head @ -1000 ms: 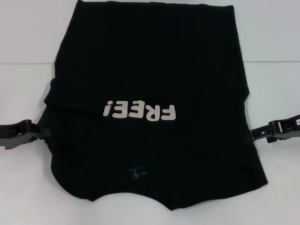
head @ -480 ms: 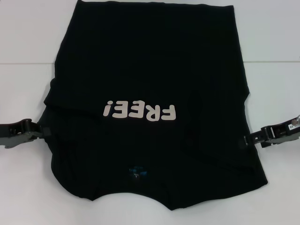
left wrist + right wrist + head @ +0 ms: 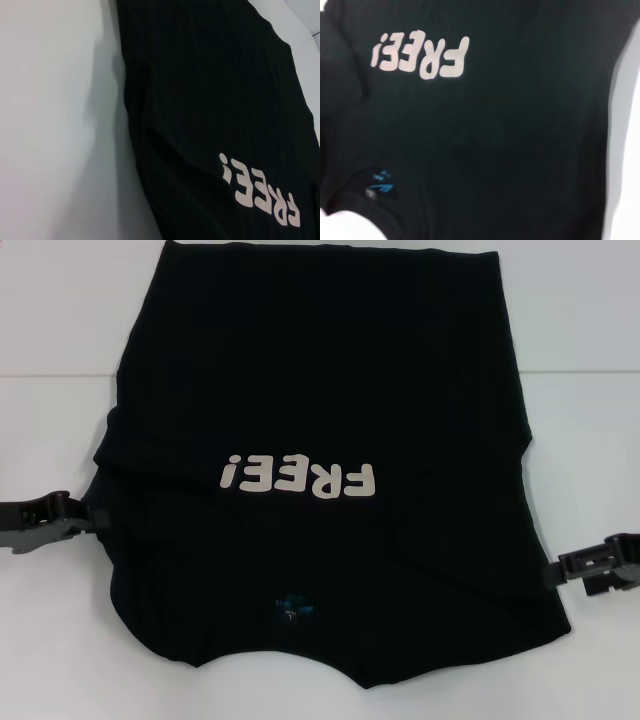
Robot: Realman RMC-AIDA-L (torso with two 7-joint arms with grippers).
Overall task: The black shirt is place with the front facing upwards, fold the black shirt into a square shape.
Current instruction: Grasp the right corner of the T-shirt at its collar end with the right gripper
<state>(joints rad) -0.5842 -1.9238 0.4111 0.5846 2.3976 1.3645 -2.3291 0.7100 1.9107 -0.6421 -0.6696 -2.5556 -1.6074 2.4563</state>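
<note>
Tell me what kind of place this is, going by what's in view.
Probably a robot test bench, not a home: a plain white table with only the black shirt spread flat on it, and the left gripper and right gripper at the shirt's side edges.

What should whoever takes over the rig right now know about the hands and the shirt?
Left hand: low on the table, at the shirt's left edge; whether it grips cloth cannot be told.
Right hand: low at the shirt's right edge, just off the cloth.
Shirt: lying front up on the white table, collar and blue tag nearest the robot, "FREE!" print showing. The sleeves seem already folded in, so the sides run fairly straight.
Left to do: fold it lengthwise into a square.
</note>
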